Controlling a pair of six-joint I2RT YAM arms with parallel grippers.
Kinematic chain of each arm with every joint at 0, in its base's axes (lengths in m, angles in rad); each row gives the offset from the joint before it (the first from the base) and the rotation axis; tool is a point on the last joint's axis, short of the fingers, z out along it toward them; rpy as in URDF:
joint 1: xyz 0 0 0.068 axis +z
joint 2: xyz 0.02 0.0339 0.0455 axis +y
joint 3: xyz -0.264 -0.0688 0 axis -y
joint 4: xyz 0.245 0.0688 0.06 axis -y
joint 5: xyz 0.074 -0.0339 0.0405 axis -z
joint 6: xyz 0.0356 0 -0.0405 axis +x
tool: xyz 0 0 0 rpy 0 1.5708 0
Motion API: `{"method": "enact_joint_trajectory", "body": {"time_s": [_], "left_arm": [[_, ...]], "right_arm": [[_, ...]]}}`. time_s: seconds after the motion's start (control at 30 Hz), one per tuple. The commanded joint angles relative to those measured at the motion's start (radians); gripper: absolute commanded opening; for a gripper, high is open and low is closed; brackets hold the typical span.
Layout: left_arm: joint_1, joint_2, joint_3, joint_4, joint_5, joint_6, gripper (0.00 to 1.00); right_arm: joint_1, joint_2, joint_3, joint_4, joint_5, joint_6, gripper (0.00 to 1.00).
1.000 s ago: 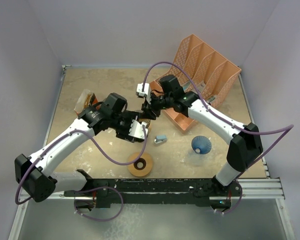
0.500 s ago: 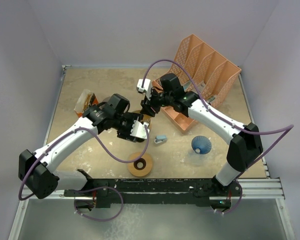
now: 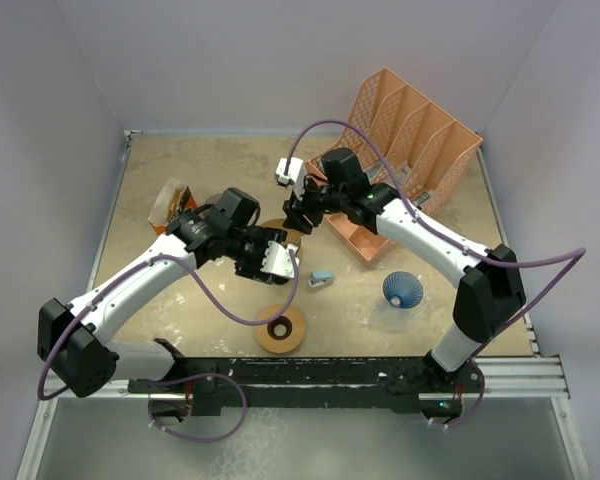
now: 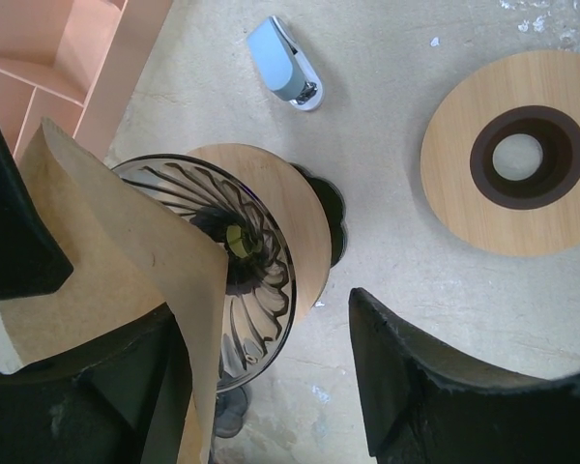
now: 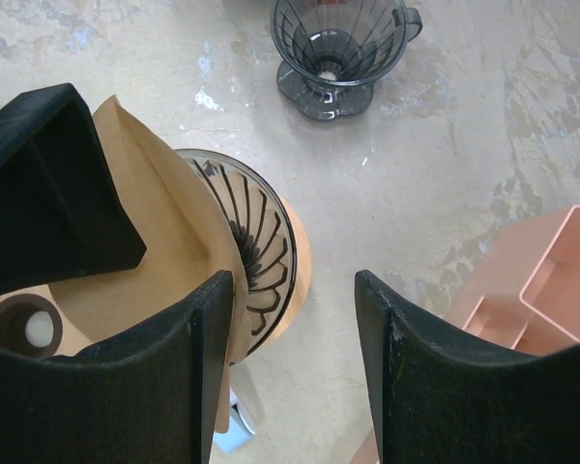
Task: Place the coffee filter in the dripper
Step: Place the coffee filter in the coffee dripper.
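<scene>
Over the last second the left gripper (image 3: 275, 254) was lowered slightly and the right gripper (image 3: 298, 213) was edged toward the left edge, so both were close together over the dripper (image 4: 256, 280) in the middle of the worktop. Both sets of jaws were seen partly open, with the coffee filter between their fingers. The coffee filter (image 4: 106, 242) was propped at the dripper's rim, against one finger of each gripper; seating it in the cone is judged still to be done
</scene>
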Motion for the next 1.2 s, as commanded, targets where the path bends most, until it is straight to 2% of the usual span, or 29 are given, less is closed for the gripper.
{"method": "enact_joint_trajectory", "body": {"time_s": [0.0, 1.17], "left_arm": [[-0.002, 0.006, -0.008, 0.002, 0.041, 0.007, 0.6], [-0.002, 0.006, -0.078, 0.067, 0.047, -0.003, 0.61]], "right_arm": [[-0.012, 0.008, -0.01, 0.028, 0.021, 0.008, 0.57], [-0.014, 0.053, -0.013, 0.017, 0.015, -0.003, 0.72]]}}
